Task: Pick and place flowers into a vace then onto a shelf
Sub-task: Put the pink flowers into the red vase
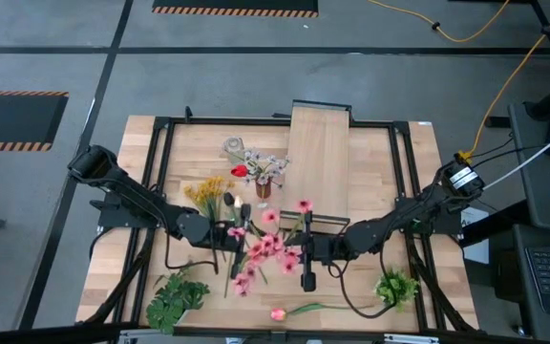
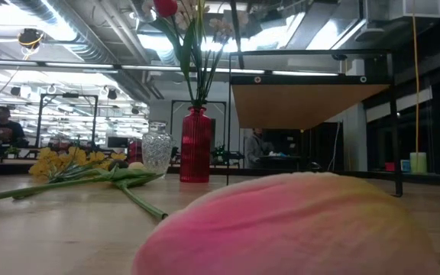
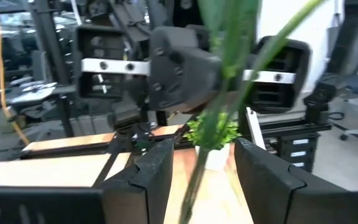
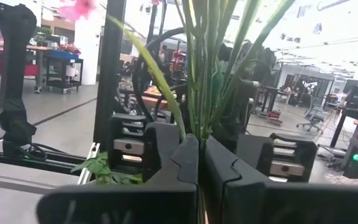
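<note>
We see the right gripper (image 1: 306,250) with jaws clamped on green stems of the pink flowers (image 1: 267,250), mid-counter (image 1: 351,287). The left gripper (image 1: 227,232) faces it, jaws parted around those stems. The vace (image 1: 234,147) stands beside the shelf (image 1: 318,162).

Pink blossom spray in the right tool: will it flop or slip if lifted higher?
The long thin pink blossom spray probably droops, its blooms far from the right tool. Slipping looks unlikely: that tool is shut on several stems. It seems light.
</note>
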You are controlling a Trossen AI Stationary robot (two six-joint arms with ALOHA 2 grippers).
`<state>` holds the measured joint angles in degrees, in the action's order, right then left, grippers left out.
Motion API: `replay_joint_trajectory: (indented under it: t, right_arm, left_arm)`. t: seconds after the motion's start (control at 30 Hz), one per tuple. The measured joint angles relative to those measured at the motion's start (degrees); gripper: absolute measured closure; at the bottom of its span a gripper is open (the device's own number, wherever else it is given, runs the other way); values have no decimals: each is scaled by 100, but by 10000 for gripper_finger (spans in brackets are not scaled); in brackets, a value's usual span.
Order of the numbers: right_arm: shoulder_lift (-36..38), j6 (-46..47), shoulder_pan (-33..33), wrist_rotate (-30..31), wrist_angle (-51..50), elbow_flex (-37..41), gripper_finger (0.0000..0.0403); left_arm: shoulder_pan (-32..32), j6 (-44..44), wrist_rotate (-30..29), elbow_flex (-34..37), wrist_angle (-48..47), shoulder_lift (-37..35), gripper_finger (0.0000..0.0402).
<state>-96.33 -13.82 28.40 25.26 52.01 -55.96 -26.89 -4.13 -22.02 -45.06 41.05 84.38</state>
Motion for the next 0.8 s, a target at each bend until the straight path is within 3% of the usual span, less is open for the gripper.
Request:
replay_joint_trajectory:
  t: [0.23,0.8]
  right_arm:
    - [0,5,-96,-13,6,0,403]
    - [0,5,-123,7,-55,0,402]
  left_arm:
    - [2,-99,246,0,38,0,268]
    - [2,-275,-108,0,31,0,363]
